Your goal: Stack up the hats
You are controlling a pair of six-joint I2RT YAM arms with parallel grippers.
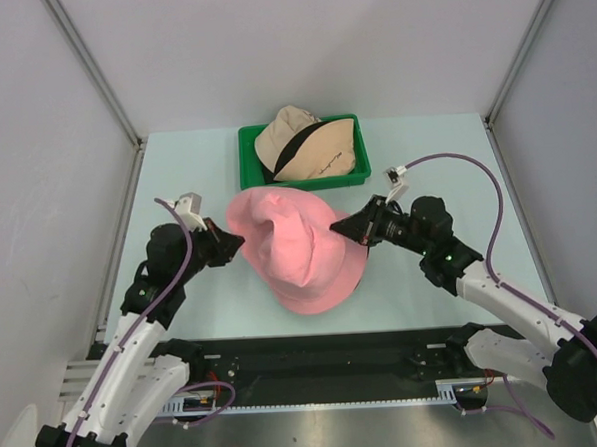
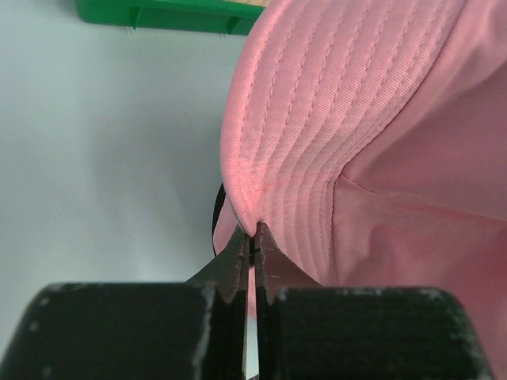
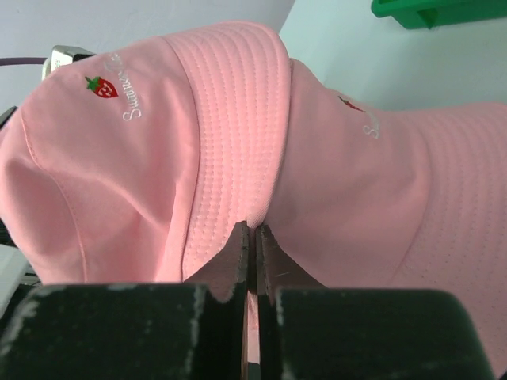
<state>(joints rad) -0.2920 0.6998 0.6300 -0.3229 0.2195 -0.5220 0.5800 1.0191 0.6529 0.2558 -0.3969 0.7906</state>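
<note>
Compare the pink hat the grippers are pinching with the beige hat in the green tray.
The pink hat is in front of the green tray; the beige hat lies inside it. The left gripper and right gripper pinch the pink hat's brim from opposite sides; the beige hat is untouched. Both are soft fabric hats with brims.

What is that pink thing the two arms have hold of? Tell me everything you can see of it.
It is a soft pink fabric bucket hat, its floppy brim stitched in parallel rows, a small strawberry and white lettering embroidered on the crown. The left gripper and right gripper are shut on opposite sides of the brim. It hangs creased between them, in front of the green tray, over what looks like a second pink hat.
</note>
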